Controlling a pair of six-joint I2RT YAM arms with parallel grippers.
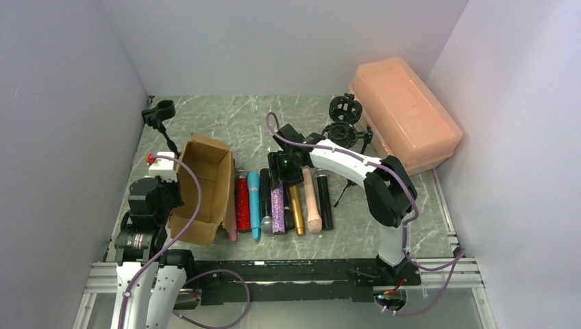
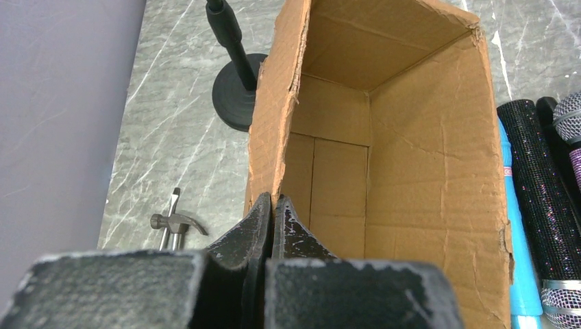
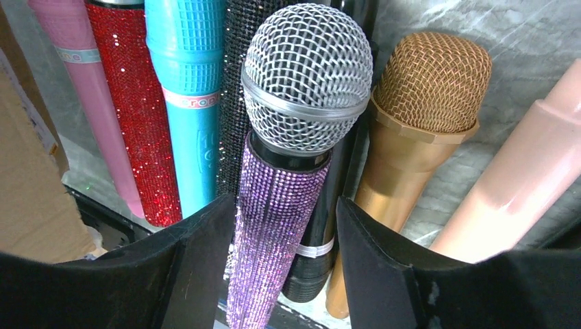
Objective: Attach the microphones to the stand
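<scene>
The right gripper (image 3: 284, 203) is moving and opening over the purple glitter microphone (image 3: 305, 75), with fingers spread either side of its handle and nothing pinched. That mic is lined up with the other microphones (image 1: 255, 204) on the table (image 1: 226, 116), right of the cardboard box (image 2: 411, 171). The left gripper (image 2: 273, 205) is kept pressed together by the box wall.
</scene>
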